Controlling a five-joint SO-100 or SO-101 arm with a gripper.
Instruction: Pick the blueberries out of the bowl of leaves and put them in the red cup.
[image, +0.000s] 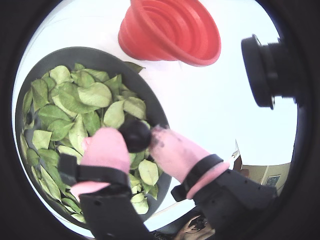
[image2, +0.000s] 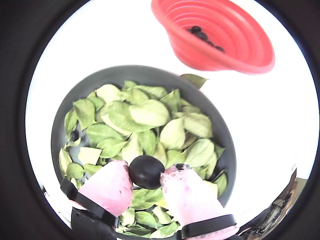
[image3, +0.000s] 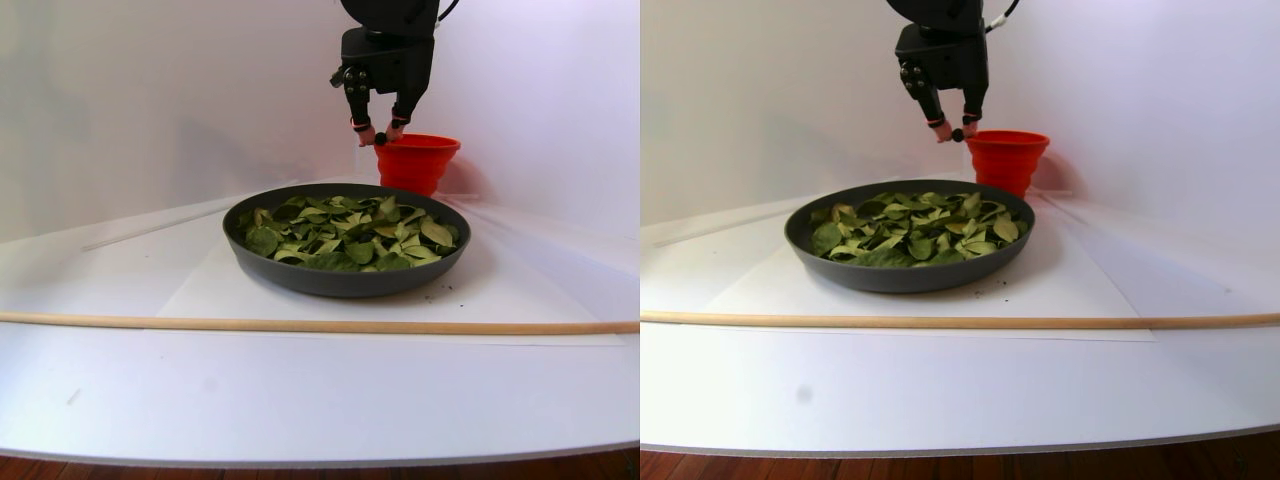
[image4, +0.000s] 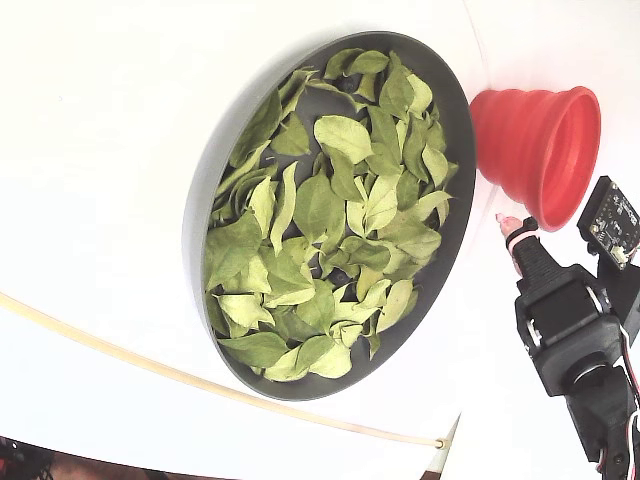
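The end effector (image2: 146, 172) pinches one blueberry (image2: 146, 171) tight — lifted clear of the bowl (image2: 145, 73), ready for the red cup (image2: 225, 35).

The arm is matte black plastic, blocky at the wrist, with small screws on its housing and thin cables running along it. Its pincer (image2: 146, 176) has two black fingers capped in pale pink pads (image2: 106, 186), each strapped by a black band. A small black camera module (image: 265, 71) sits beside the wrist.
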